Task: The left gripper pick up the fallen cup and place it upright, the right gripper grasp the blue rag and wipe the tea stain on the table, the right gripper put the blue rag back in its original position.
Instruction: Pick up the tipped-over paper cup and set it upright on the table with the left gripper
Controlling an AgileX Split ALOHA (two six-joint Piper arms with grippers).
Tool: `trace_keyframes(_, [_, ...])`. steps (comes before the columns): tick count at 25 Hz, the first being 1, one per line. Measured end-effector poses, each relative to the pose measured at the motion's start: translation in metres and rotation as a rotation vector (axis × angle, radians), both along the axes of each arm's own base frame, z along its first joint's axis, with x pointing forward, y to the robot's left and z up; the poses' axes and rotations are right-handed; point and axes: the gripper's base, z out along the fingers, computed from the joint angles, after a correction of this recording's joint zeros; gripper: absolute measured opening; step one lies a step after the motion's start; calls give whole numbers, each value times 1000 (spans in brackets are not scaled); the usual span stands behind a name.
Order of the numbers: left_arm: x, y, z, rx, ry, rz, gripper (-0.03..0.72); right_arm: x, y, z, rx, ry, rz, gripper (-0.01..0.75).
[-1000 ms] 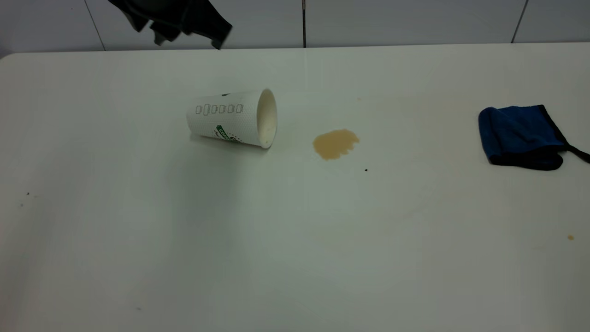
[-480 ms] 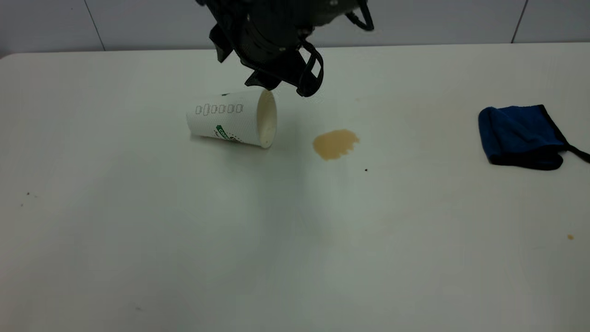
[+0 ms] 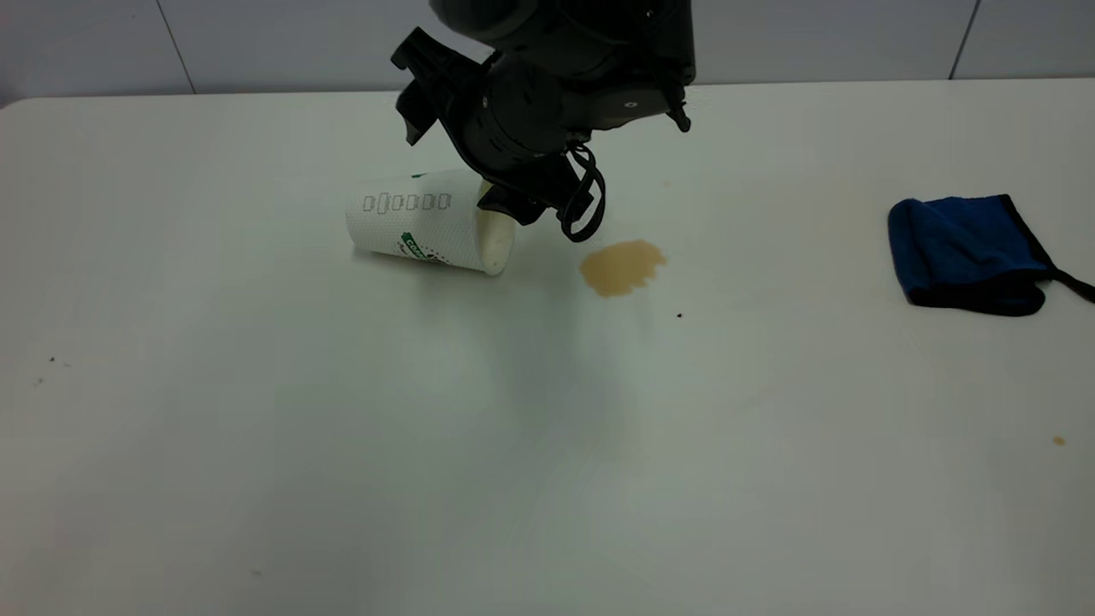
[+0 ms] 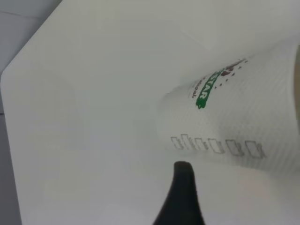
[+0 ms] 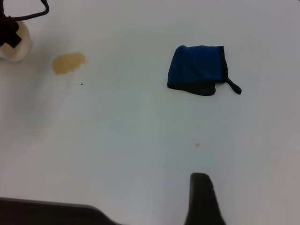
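Note:
The cup (image 3: 419,222) lies on its side on the table (image 3: 342,428), with its mouth facing the tea stain (image 3: 622,267). My left gripper (image 3: 506,214) hangs at the cup's mouth, jaws open, one jaw in front of the rim; I cannot tell whether it touches. In the left wrist view one fingertip (image 4: 183,174) stands just beside the cup's wall (image 4: 243,117). The blue rag (image 3: 967,252) lies folded at the right. The right gripper is out of the exterior view. Its wrist view shows one finger (image 5: 201,197) high above the table, far from the rag (image 5: 197,69) and the stain (image 5: 69,62).
A tiny black dot (image 3: 679,315) lies just right of the stain. A tiny brown speck (image 3: 1059,440) sits near the right edge. The table's back edge meets a grey tiled wall (image 3: 813,38). A few dark specks (image 3: 51,360) lie at the left.
The left arm has come down from the upper left and reached the cup's mouth. The cup, stain and rag have not moved.

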Motion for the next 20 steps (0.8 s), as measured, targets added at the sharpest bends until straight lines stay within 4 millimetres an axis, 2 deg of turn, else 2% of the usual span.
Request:
trace_keyframes(10, [18, -12, -26, -29, -85, 23, 670, 0, 0, 0, 0, 0, 0, 545])
trace_keyframes(16, [28, 3, -32, -19, -90, 83, 642, 0, 0, 0, 0, 0, 0, 545])
trace_keyframes(20, [32, 10, -32, -15, -90, 109, 560, 0, 0, 0, 0, 0, 0, 545])
